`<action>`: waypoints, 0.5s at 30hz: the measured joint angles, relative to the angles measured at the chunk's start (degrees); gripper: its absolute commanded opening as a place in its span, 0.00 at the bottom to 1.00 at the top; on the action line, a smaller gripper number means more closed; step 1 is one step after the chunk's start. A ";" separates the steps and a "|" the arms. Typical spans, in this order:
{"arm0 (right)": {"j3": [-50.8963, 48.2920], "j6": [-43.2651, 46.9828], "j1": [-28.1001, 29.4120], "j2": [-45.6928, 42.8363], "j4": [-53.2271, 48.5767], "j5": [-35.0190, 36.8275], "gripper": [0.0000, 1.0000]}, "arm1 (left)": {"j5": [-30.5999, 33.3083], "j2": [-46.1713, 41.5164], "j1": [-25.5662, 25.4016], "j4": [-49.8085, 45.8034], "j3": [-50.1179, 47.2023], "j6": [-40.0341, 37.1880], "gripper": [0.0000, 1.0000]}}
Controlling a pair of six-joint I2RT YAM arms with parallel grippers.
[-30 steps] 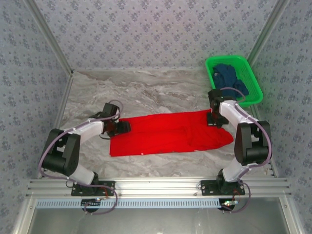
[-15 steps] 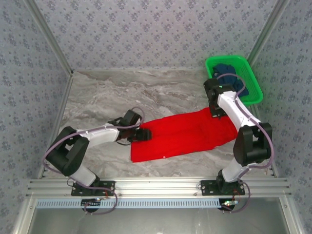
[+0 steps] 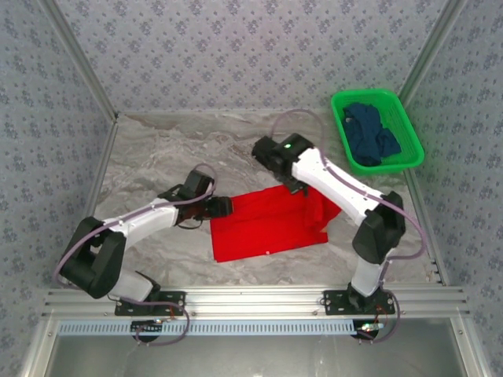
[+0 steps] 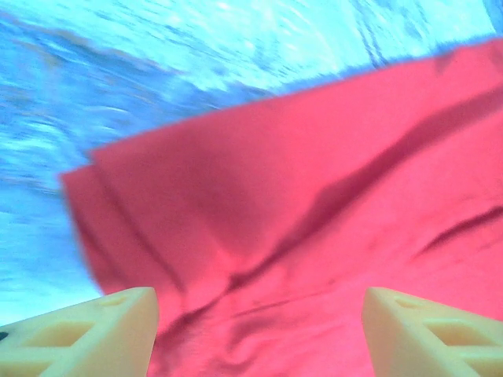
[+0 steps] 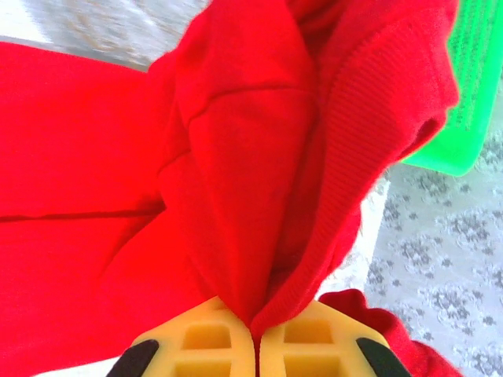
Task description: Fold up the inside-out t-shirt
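The right tool (image 5: pixel 255 336) pinches the red t-shirt (image 3: pixel 259 232); left tool (image 4: pixel 259 330) gapes

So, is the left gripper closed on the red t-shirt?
No, in the left wrist view the left gripper is open, its jaws wide apart over the red t-shirt and pinching no cloth.

Navy garment (image 3: pixel 372 135) in green basket (image 3: pixel 339 118)
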State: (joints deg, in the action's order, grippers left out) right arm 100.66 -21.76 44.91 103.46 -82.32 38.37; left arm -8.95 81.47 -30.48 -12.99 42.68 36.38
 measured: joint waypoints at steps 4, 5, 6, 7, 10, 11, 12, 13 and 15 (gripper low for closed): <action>5.40 -2.49 6.27 5.88 -2.16 -0.83 0.00 | 0.87 -0.48 3.48 -0.72 -2.14 -1.03 0.69; 6.84 -2.93 7.65 7.48 -2.62 -1.07 0.00 | 0.87 -0.48 4.07 -0.85 -2.64 -1.25 0.69; 8.63 -3.34 9.07 9.35 -3.15 -1.33 0.00 | 0.87 -0.50 4.63 -1.03 -3.06 -1.42 0.69; 9.97 -3.56 10.14 10.84 -3.34 -1.55 0.00 | 0.90 -0.55 5.03 -1.03 -3.39 -1.46 0.69; 13.88 -4.00 13.14 15.50 -3.67 -2.38 0.00 | 1.07 -1.68 6.14 -1.49 -4.37 -1.95 0.69; 14.64 -4.02 13.86 16.65 -3.69 -2.71 0.00 | 1.09 -2.27 6.45 -1.66 -4.66 -2.08 0.69; 15.08 -4.04 14.47 17.62 -3.63 -3.19 0.00 | 1.11 -2.93 6.75 -1.88 -4.94 -2.29 0.69; 15.19 -4.02 14.80 18.16 -3.58 -3.54 0.00 | 1.11 -3.45 6.97 -1.88 -5.20 -2.36 0.69; 15.19 -4.00 15.15 18.75 -3.19 -4.83 0.00 | 1.25 -4.68 7.32 -1.88 -5.97 -2.47 0.69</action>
State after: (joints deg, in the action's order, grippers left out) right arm 115.85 -25.76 60.05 122.21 -85.52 33.54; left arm -7.70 76.79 -23.16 -14.87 36.71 33.91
